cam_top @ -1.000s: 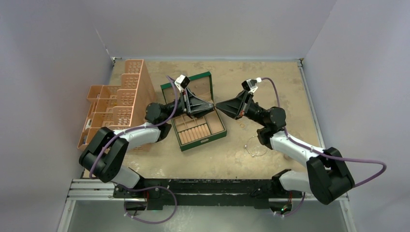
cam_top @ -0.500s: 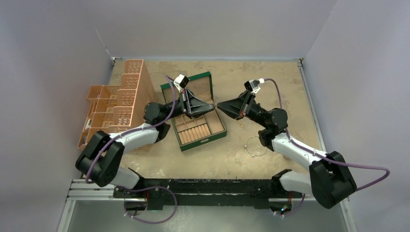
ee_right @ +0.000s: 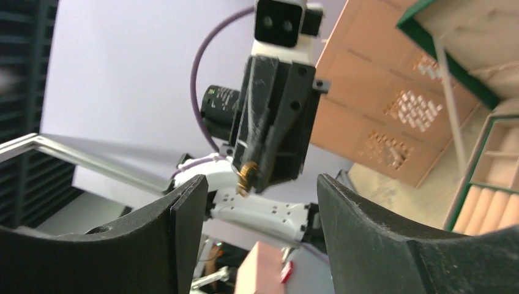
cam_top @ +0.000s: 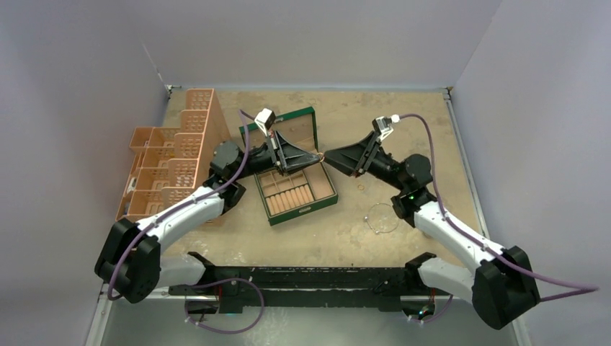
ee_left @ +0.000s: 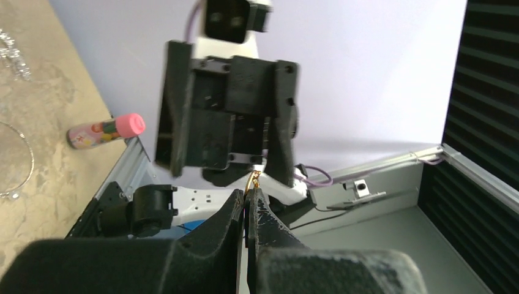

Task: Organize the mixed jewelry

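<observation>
Pinching a tiny gold ring (ee_left: 253, 180) at its very tips, the left gripper (ee_left: 248, 207) is clamped tight beside the open green box (cam_top: 306, 207).
Facing it tip to tip, the right gripper (ee_right: 262, 184) holds nothing, its matte black wedge-shaped fingers (ee_right: 183, 214) wide apart; the thin silver wire hoop (cam_top: 369, 217) lies on the scuffed tan table (cam_top: 432, 130), well apart.

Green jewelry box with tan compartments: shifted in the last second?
No. The green jewelry box keeps its spot and angle relative to the orange lattice rack in the top view.
</observation>
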`<state>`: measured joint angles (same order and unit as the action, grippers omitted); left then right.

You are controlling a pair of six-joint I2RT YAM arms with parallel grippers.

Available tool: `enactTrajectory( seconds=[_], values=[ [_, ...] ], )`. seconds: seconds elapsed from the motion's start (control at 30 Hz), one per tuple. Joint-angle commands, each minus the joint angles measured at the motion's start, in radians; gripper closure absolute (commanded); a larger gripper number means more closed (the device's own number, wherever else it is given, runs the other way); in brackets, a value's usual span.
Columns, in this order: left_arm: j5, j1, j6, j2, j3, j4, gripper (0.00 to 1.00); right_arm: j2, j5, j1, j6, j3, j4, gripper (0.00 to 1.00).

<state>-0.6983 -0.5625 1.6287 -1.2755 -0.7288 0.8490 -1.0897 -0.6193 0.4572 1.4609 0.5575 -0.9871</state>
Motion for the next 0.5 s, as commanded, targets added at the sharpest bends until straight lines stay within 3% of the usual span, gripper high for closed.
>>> enactTrajectory(
  seconds=[0.0, 0.13, 0.3, 0.47],
  values=[
    [0.048, 0.001, -0.136, 0.061, -0.053, -0.198, 1.0, 0.074, 0.08, -0.002, -0.257, 0.124, 0.259, 0.31],
    [0.046, 0.001, -0.16, 0.061, -0.07, -0.226, 1.0, 0.051, 0.075, -0.002, -0.277, 0.148, 0.303, 0.33],
    [0.038, 0.002, -0.165, 0.048, -0.073, -0.228, 1.0, 0.029, 0.061, -0.002, -0.271, 0.145, 0.278, 0.53],
    [0.034, 0.001, -0.15, 0.032, -0.069, -0.211, 1.0, 0.022, 0.038, -0.002, -0.267, 0.144, 0.264, 0.58]
  ],
)
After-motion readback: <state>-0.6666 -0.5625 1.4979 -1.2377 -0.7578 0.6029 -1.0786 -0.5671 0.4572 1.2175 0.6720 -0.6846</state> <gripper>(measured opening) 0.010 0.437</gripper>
